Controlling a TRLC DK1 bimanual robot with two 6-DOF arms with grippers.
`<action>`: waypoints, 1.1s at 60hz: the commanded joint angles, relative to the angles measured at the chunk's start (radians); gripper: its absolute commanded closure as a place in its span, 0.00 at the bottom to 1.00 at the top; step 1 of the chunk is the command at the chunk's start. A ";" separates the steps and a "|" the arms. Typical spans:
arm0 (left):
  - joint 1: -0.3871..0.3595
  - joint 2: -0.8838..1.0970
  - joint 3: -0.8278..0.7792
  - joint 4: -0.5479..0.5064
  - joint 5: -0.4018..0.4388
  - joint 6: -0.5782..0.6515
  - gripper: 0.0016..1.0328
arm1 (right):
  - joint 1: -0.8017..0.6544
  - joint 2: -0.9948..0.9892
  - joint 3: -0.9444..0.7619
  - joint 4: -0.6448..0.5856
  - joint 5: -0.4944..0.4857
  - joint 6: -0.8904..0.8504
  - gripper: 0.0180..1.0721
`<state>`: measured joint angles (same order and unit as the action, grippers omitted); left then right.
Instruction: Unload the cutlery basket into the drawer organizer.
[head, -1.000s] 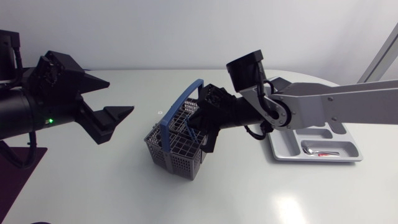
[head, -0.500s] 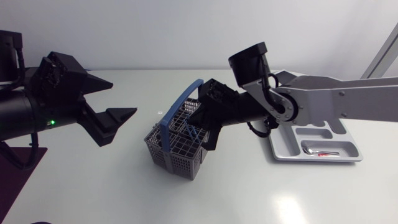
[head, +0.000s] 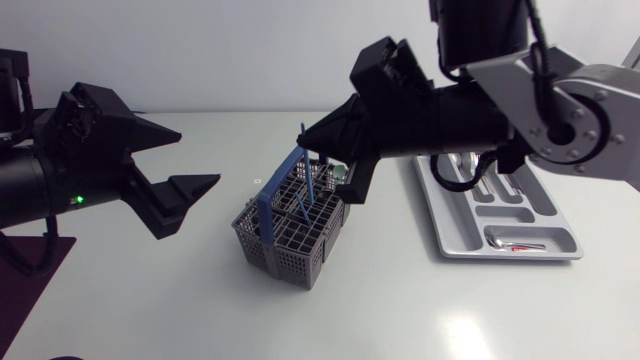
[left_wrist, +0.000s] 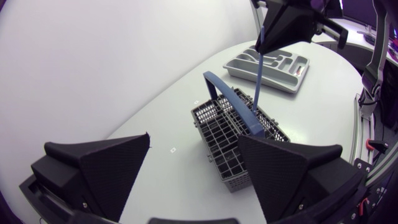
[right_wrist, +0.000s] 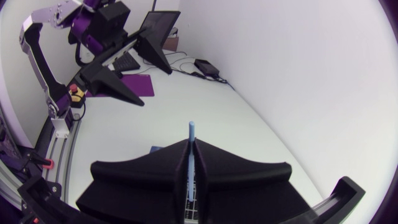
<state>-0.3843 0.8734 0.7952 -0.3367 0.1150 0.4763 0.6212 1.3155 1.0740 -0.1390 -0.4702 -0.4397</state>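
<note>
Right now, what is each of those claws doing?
Left gripper: open, holding nothing.
Right gripper: shut on a blue utensil.

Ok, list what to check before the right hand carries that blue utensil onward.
1. Grip of right hand on blue utensil: ok, shut on it.
2. Utensil's lower end clear of basket: not ok, it sits inside.
3. Spacing of left hand, open, from basket: ok, apart.
4. Free compartments in drawer organizer: ok, some are empty.
5. Utensil type, for choosing a compartment: cannot tell.
</note>
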 joint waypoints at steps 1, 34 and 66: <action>-0.013 -0.019 -0.017 -0.007 -0.005 0.008 0.05 | 0.006 -0.059 0.023 -0.007 -0.010 0.071 0.95; -0.053 -0.045 -0.010 -0.025 -0.006 0.004 0.05 | -0.580 -0.022 0.190 -0.470 -0.038 -0.002 0.95; -0.064 -0.076 -0.039 -0.027 -0.006 0.001 0.05 | -0.759 0.413 0.319 -0.570 0.016 0.065 0.95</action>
<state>-0.4454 0.8059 0.7914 -0.3614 0.1108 0.4755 -0.1329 1.6867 1.3754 -0.6930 -0.4667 -0.4091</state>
